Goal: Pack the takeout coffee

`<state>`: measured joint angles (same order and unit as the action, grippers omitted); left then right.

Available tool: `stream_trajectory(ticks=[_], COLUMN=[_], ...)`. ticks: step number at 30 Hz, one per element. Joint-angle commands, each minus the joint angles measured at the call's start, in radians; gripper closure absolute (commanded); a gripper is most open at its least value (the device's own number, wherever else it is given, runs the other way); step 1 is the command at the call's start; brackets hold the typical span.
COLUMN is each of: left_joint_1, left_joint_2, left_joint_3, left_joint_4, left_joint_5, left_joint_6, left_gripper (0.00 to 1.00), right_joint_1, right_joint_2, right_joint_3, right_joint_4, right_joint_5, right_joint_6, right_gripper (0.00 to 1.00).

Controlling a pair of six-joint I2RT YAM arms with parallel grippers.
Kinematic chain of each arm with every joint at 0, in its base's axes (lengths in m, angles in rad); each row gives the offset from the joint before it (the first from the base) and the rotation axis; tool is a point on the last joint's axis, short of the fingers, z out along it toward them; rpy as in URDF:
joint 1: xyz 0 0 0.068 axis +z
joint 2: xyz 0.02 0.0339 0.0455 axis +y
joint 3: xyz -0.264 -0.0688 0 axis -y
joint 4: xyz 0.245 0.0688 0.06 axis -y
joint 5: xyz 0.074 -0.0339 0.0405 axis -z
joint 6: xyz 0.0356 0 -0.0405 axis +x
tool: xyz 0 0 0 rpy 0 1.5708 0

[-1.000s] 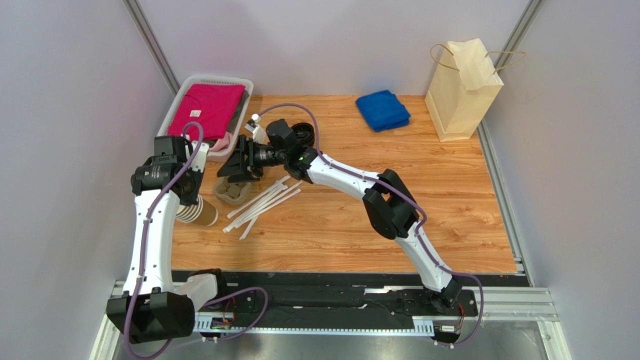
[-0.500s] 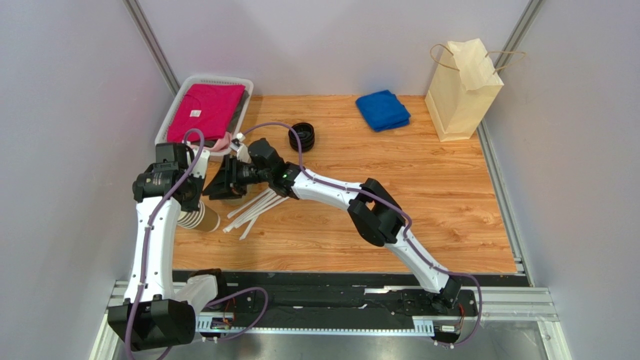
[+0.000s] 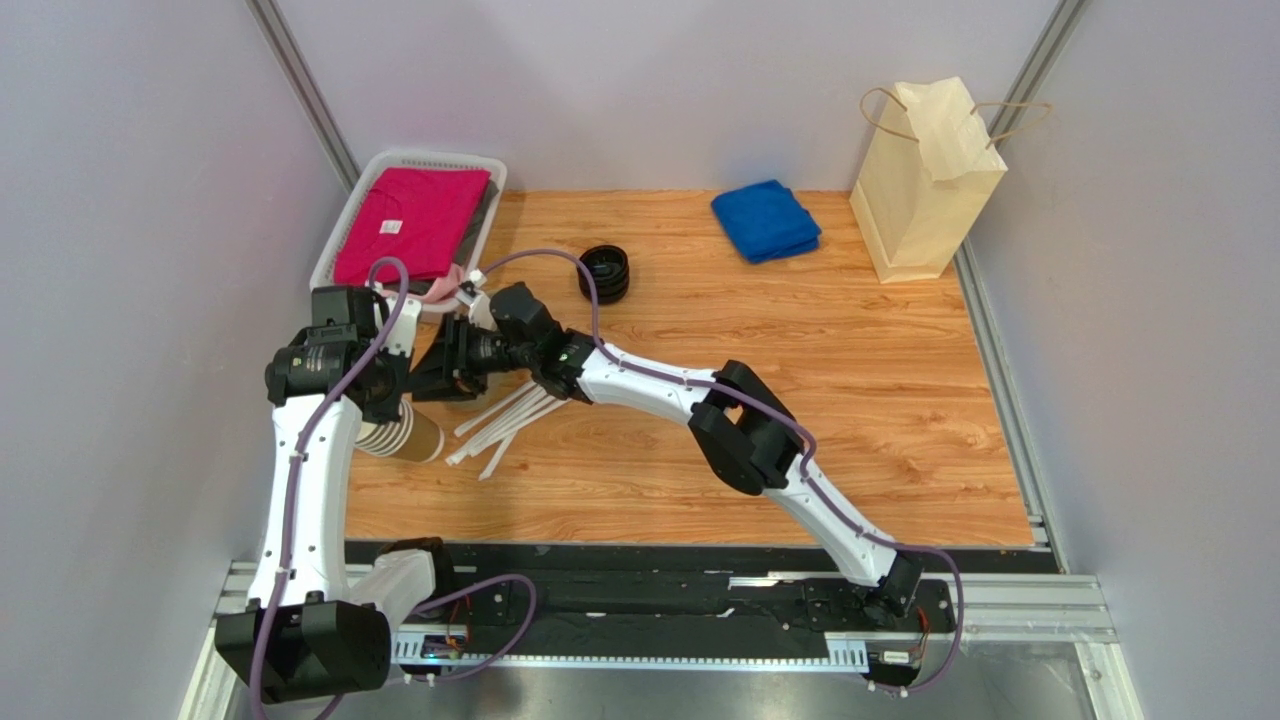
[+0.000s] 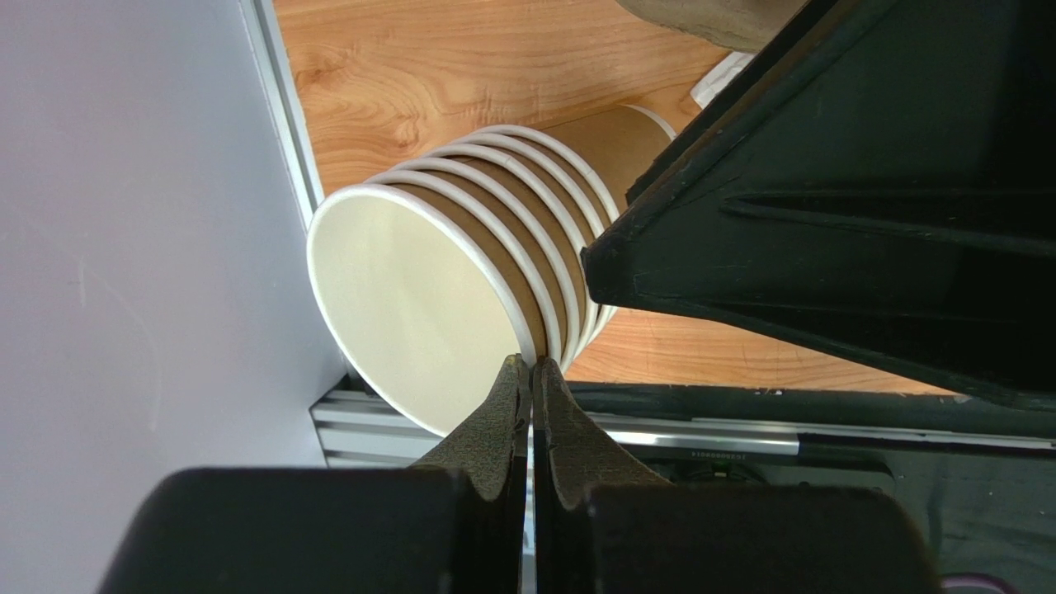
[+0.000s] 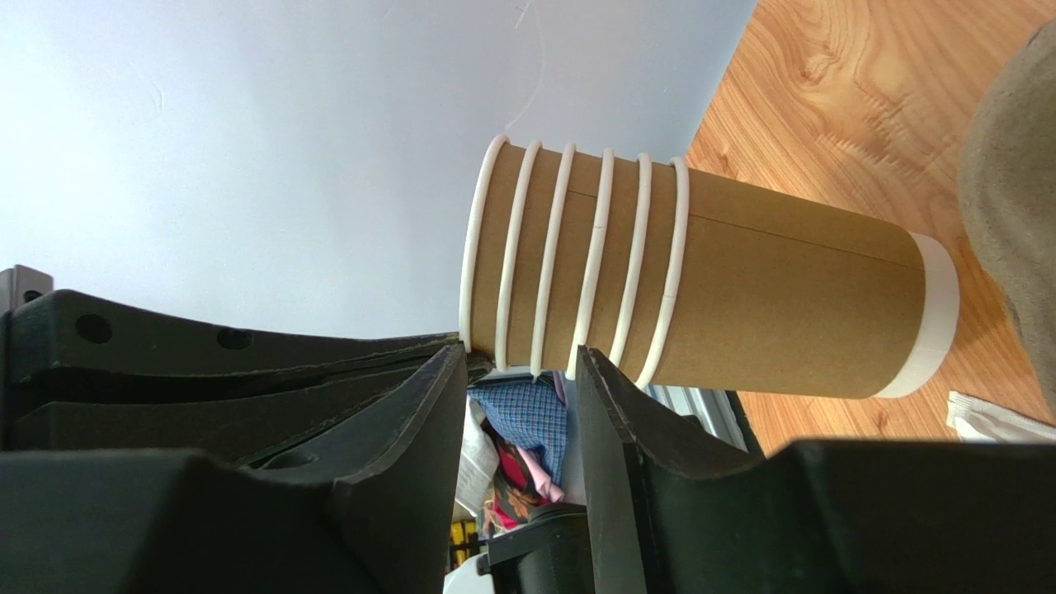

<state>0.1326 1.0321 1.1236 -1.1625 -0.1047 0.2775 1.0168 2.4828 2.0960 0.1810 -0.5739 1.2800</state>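
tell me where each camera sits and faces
top external: above and behind the bases, looking down at the table; left arm, right arm show
left wrist: on its arm, facing into the cup stack; shut left gripper shows
right wrist: on its arm, facing the stack's side; open right gripper shows
shared: both wrists see the cup stack

walls: pale grey panels (image 3: 120,225) | corners: aluminium posts (image 3: 308,105) | table: wood-grain top (image 3: 872,405) | light: even, soft shadows
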Motion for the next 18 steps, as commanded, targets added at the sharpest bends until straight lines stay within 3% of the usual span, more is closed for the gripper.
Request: stream_trajectory(ticks=[1,18], left_joint_1=[-0.01,-0.045], left_joint_2=[-0.024,-0.047], left_joint_3=[0.005,0.001], left_joint_4=[0.017,0.014], left_joint_5=[0.013,0.01], left_joint_6=[-0.017,-0.014], left_gripper=[1.0,1.0], right_joint_1=[0.016,0.046], right_joint_2=[0.011,0.037], right_joint_3=[0.053,0.062], right_joint_4=[0.034,0.005], right_joint_5=[0.032,0.052], right_joint_6=[0.002,-0.021], right_gripper=[0.59,0.61])
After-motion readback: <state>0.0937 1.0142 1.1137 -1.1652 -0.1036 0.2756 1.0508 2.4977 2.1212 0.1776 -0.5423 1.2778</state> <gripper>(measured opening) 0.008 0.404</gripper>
